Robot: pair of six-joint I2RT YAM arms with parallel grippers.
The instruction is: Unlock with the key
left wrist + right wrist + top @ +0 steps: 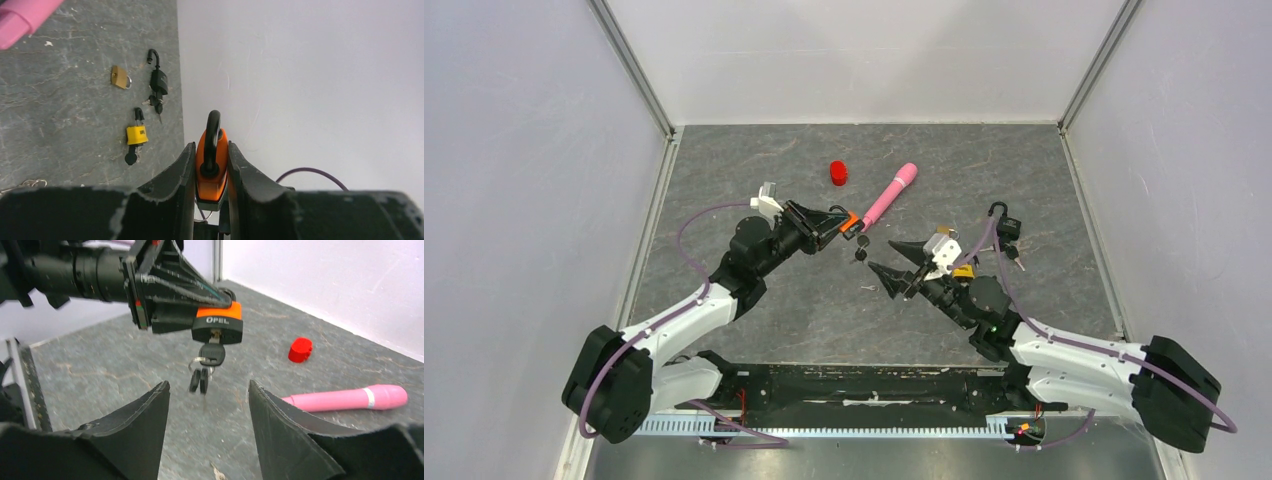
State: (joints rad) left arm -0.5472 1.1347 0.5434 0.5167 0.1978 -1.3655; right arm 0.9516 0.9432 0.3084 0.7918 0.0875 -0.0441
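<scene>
- Key (212, 354): black head, seated in the keyhole on the underside of the orange padlock (217, 322). It hangs off the table w/ a ring and two spare keys (200, 381) dangling below.
- Only the R wrist view shows the key in the lock and the "OPEL" lettering on the lock's black band. In the L wrist view the lock body hides the key.
- L wrist view shows what the R one lacks: the black shackle poking out past the fingertips, lock body squeezed on both flanks.
- Left gripper (210, 145): clamped on the orange padlock, held mid-air, keyhole end down.
- Right gripper (208, 385): jaws wide apart, nothing between them. The key hangs ahead of the gap, roughly centred, no contact.
- Top view: key bunch sits between the two grippers, near the R tips but apart.
- Beyond the lock in the R wrist view: red cap (300, 350) and pink cylinder (345, 399), both on the table (125, 365).
- L wrist and top views: yellow padlock (136, 135), black padlock (159, 82) w/ key, brass padlock (119, 77), all lying flat on the table, well apart from the held lock.
</scene>
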